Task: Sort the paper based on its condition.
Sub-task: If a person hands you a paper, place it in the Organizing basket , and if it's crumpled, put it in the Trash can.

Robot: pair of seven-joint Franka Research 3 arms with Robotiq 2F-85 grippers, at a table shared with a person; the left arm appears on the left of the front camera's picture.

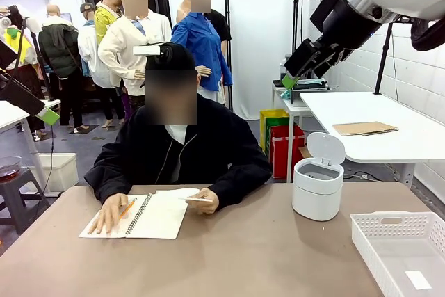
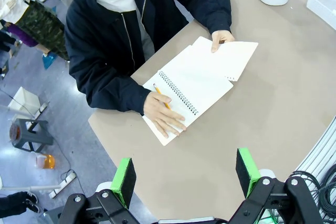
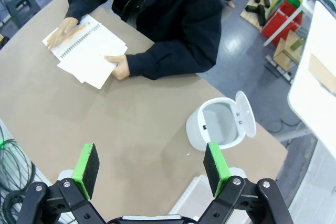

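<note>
- Your left claw (image 2: 185, 174) hangs high over the brown surface (image 2: 294, 108). Its green pads are spread wide apart and there is nothing between them.
- Your right claw (image 3: 151, 167) is raised just as high on the other side. Its jaws are also spread wide and it holds nothing.
- The paper (image 2: 233, 56) is a single loose white sheet at the far edge of the surface, right in front of the seated person. It is partly over the open spiral notebook (image 2: 184, 90) and juts past the notebook's outer edge on the side towards the bin.
- In the left wrist view the sheet looks flat, and you can see a ragged row of torn holes along one edge.
- One hand (image 2: 220, 38) of the person holds the sheet up by its edge, with the fingers on the paper.
- The person's hand with the pencil (image 2: 163, 114) lies flat on the notebook's opposite page. The yellow pencil (image 2: 160, 92) is tucked under its fingers.
- A small white bin (image 3: 218, 124) stands on the surface almost below your right claw, well apart from the notebook. Its round lid is tipped up and open.
- A white slotted basket (image 1: 403, 248) sits at the near right corner of the surface, near the bin but not touching it.
- A flat brown cardboard piece (image 1: 365, 128) lies on the white side surface beyond the bin.
</note>
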